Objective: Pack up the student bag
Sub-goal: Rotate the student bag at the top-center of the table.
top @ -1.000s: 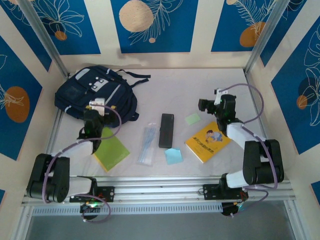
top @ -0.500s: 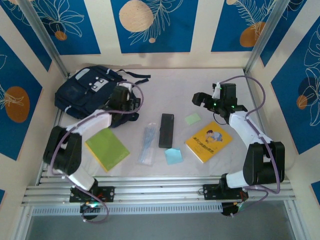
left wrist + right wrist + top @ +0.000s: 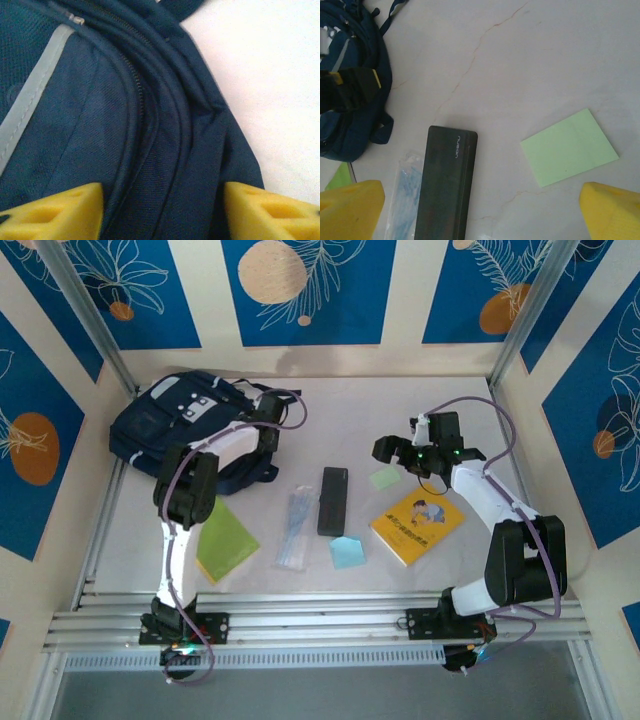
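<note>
The backpack (image 3: 175, 430) lies at the far left corner of the worktop (image 3: 340, 405). The left jaws straddle a zipped ridge on its right side; whether they pinch the fabric I cannot tell. The right jaws hang spread wide above a black case (image 3: 445, 185) and a green note (image 3: 569, 147).

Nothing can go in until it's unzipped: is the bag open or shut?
Shut where visible: zipper lines on the student bag lie closed, no interior showing.
</note>
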Robot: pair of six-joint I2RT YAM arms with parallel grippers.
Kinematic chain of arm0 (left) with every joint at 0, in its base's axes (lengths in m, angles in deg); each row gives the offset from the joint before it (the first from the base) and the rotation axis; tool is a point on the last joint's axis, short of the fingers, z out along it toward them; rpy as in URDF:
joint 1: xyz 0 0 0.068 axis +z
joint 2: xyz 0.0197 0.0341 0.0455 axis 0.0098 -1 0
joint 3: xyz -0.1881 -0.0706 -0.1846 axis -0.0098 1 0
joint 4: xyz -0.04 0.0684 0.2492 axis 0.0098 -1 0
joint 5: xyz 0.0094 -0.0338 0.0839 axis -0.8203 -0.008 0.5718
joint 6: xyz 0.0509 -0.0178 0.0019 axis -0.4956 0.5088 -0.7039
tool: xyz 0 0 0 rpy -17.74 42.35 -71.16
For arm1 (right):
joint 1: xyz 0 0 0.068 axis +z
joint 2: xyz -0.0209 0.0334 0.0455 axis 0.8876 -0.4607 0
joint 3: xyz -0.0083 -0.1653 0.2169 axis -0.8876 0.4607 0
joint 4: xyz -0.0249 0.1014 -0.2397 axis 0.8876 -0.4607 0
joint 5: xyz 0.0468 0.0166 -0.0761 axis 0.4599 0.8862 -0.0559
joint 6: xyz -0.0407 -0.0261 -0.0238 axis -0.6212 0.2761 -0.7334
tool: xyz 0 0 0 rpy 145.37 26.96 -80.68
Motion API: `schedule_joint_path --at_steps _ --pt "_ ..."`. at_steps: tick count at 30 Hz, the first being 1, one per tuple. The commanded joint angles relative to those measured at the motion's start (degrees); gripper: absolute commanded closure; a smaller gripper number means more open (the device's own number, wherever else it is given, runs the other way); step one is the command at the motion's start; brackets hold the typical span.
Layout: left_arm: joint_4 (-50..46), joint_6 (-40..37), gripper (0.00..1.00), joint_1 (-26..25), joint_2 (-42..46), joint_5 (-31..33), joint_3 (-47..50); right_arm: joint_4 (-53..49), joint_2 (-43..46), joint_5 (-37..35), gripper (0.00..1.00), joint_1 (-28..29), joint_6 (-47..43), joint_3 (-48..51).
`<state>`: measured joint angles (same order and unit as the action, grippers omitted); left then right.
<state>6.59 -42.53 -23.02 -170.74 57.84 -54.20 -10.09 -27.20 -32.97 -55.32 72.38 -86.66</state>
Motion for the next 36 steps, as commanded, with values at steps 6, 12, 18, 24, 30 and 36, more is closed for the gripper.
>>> schedule_joint_path --at_steps 6,12,18,24,30,36 --pt "0.4 -7.8 1.00 -1.2 7.1 -14.5 7.6 0.7 -2.3 5.1 0.00 2.1 1.1 -5.5" --pt "9.7 -14.6 1.00 -6.7 24.5 -26.5 22.9 4.0 -10.0 7.8 0.04 4.5 5.8 -12.4" --pt "16.8 -20.9 1.00 -10.0 34.9 -34.2 34.3 8.9 -22.7 13.7 0.12 8.0 12.4 -21.7" --pt "17.9 -21.0 1.00 -10.3 36.4 -34.3 38.0 14.0 -34.7 20.0 0.22 12.0 19.8 -29.2" --pt "18.3 -20.9 1.00 -11.1 39.0 -34.7 39.3 14.2 -43.9 20.3 0.24 15.9 23.2 -36.4" --pt "19.5 -20.2 1.00 -11.2 39.0 -35.0 40.1 11.5 -51.2 21.0 0.32 18.2 24.3 -44.4"
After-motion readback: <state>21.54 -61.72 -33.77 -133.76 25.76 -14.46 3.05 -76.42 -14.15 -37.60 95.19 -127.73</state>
